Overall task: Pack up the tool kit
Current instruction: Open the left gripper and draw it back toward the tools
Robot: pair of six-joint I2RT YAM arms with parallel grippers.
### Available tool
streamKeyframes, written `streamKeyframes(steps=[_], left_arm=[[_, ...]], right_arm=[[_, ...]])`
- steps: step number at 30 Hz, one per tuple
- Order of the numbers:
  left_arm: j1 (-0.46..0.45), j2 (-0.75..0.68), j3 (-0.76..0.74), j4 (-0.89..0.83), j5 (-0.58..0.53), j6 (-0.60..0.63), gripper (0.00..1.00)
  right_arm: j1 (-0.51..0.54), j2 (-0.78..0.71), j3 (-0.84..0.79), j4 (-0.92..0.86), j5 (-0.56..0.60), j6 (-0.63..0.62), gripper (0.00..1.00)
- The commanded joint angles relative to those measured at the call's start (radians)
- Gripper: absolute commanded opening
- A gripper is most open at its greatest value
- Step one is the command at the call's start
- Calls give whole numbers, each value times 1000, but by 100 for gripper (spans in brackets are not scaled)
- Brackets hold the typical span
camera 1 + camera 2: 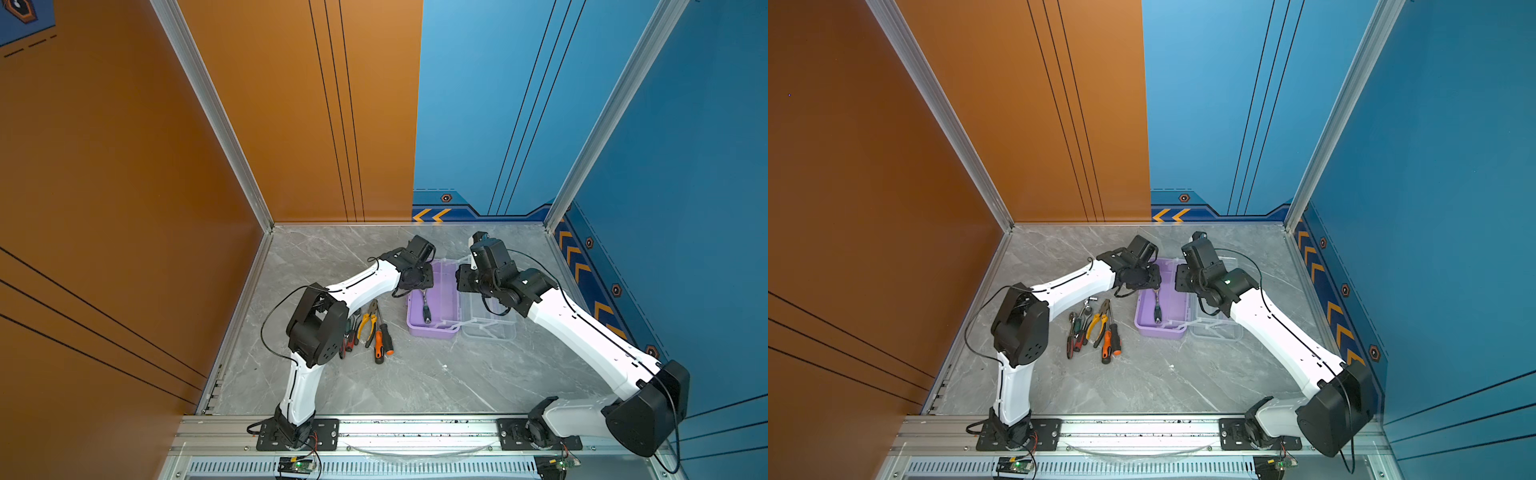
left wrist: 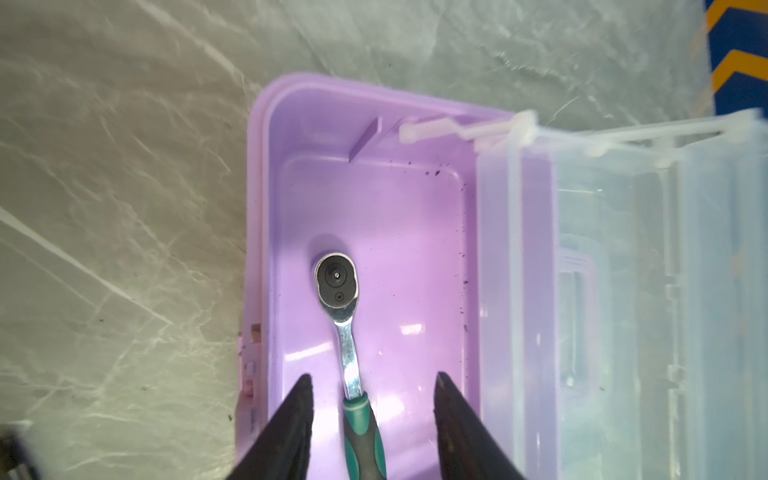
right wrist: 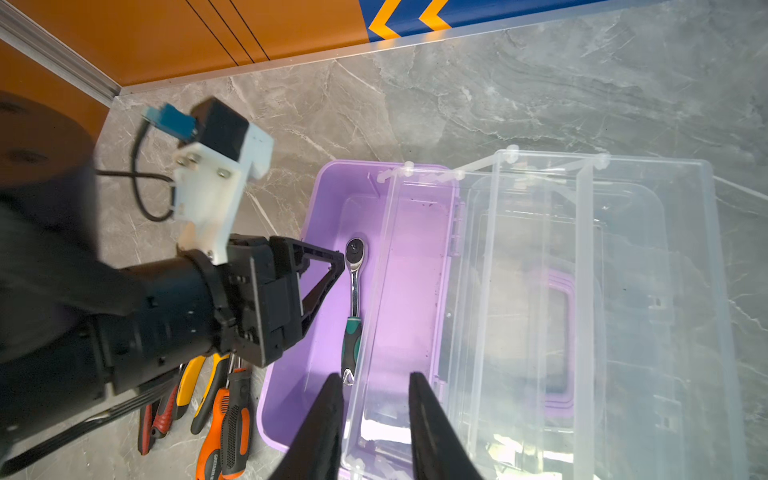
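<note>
The lilac case (image 1: 432, 333) (image 2: 266, 208) stands open. A steel ratchet wrench (image 2: 336, 279) (image 1: 426, 309) with a green handle lies flat inside it, touched by nothing. My left gripper (image 2: 372, 376) hangs open over the wrench, one finger on each side of the handle. My right gripper (image 3: 375, 376) hangs partly open above the clear tray (image 3: 419, 249) (image 1: 490, 328), which is swung out to the case's right. The purple handle (image 3: 561, 332) shows through the clear plastic. Yellow-handled pliers (image 1: 368, 322), an orange screwdriver (image 1: 379, 345) and a red one (image 1: 350, 341) lie left of the case.
More steel tools (image 1: 1089, 303) lie with the row on the grey marble table (image 1: 415, 382), beside the left arm's elbow (image 1: 318, 324). Orange and blue walls close in the back and sides. A metal rail (image 1: 415, 428) runs along the front edge.
</note>
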Motion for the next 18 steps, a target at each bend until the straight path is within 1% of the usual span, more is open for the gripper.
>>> streamKeyframes(steps=[1,7,11,14,15,18], left_arm=[[10,-54,28,-47,-42,71,52],[30,-64,69,-107,-35,107,55],[47,-72,73,-127,-9,111,56],[51,-92,46,-132,-8,111,58],[53,-107,27,-132,-8,111,58],[57,-169,-47,-132,-24,114,59]], right_arm=[[24,14,44,-46,48,13,32],[62,65,93,-54,65,20,36],[108,101,127,-64,87,34,42],[126,130,143,-67,98,35,46],[162,137,151,-69,101,35,46],[194,155,159,-67,116,30,51]])
